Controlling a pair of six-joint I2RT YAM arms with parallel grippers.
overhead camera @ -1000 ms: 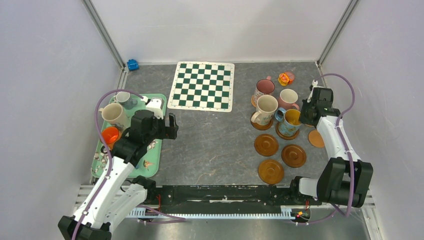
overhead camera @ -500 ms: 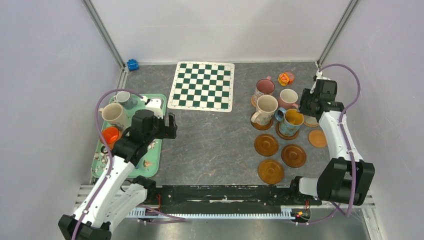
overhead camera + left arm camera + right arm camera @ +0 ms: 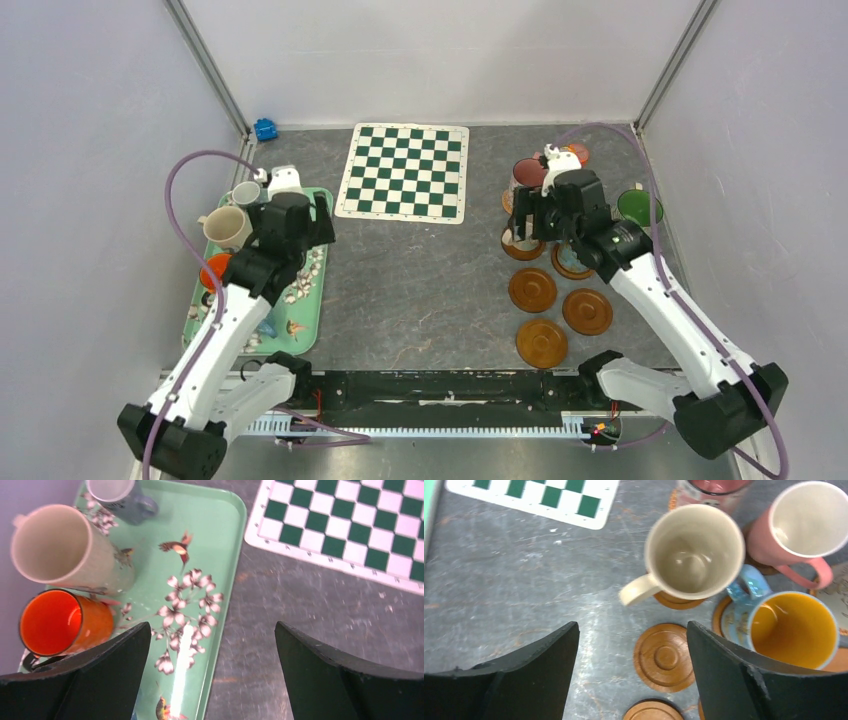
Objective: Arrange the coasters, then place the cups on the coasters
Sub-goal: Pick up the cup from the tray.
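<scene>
My right gripper (image 3: 535, 218) (image 3: 631, 627) hangs open and empty above the cups on the right. Below it stand a cream cup (image 3: 694, 550), a pink cup (image 3: 806, 525) and a blue-handled cup with a yellow inside (image 3: 791, 627), each on a coaster. Bare brown coasters (image 3: 665, 657) (image 3: 587, 311) (image 3: 542, 342) lie nearer. A green-lined cup (image 3: 637, 207) stands alone at the far right. My left gripper (image 3: 310, 222) (image 3: 212, 630) is open over the tray's right edge. A cream cup (image 3: 55, 550), an orange cup (image 3: 57, 622) and a small white cup (image 3: 117, 492) stand on the tray.
The mint-green flowered tray (image 3: 300, 330) lies along the left wall. A green-and-white chequered mat (image 3: 405, 172) lies at the back centre, with a small blue toy (image 3: 265, 129) in the back left corner. White walls close in both sides.
The right gripper opened and swung left from the far-right side to above the cup cluster, and the green-lined cup now shows there. The left gripper moved back and left along the tray.
</scene>
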